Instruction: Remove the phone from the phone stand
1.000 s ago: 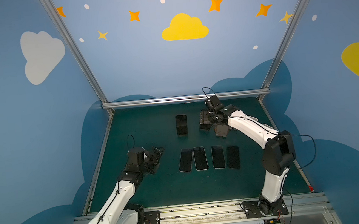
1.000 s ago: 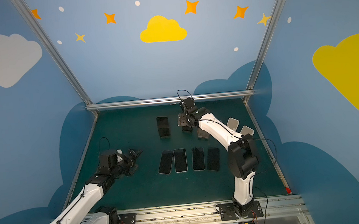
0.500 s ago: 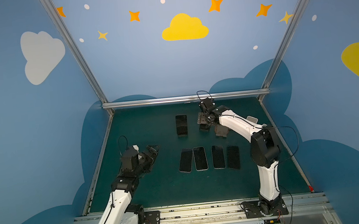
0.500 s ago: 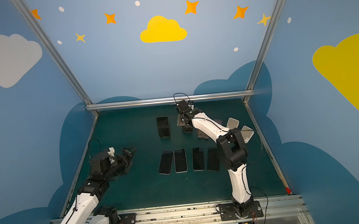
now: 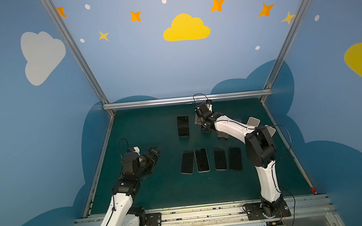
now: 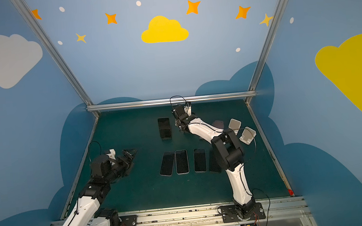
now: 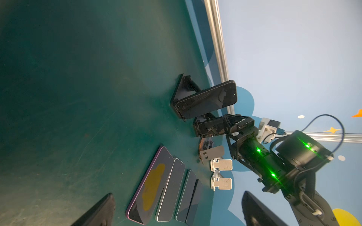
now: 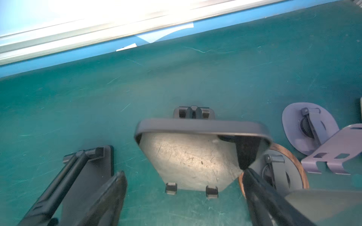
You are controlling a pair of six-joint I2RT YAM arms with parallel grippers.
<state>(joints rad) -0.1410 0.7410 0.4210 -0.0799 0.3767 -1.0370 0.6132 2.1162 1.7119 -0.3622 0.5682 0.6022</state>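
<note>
A dark phone [image 5: 183,125] leans upright in a black phone stand [image 7: 181,92] at the back middle of the green table; both top views show the phone [image 6: 164,127], and the left wrist view shows it [image 7: 207,99] side-on. My right gripper [image 5: 200,121] is just right of it, open, its fingers either side of a phone resting in a second stand [image 8: 188,156]. In the right wrist view the right gripper [image 8: 182,174] holds nothing, and the black stand [image 8: 86,172] sits off to one side. My left gripper [image 5: 154,153] hovers open and empty at the table's left.
Several phones [image 5: 202,160] lie flat in a row mid-table. Two white stands [image 5: 253,122] are at the right behind my right arm. A purple stand [image 8: 313,133] and a wood-rimmed round stand [image 8: 284,176] sit beside the one at my right gripper. The back rail [image 5: 185,99] is close.
My right gripper has slid left along the back toward the second phone stand, and its elbow has folded in. The left arm has pulled back a little, still open.
</note>
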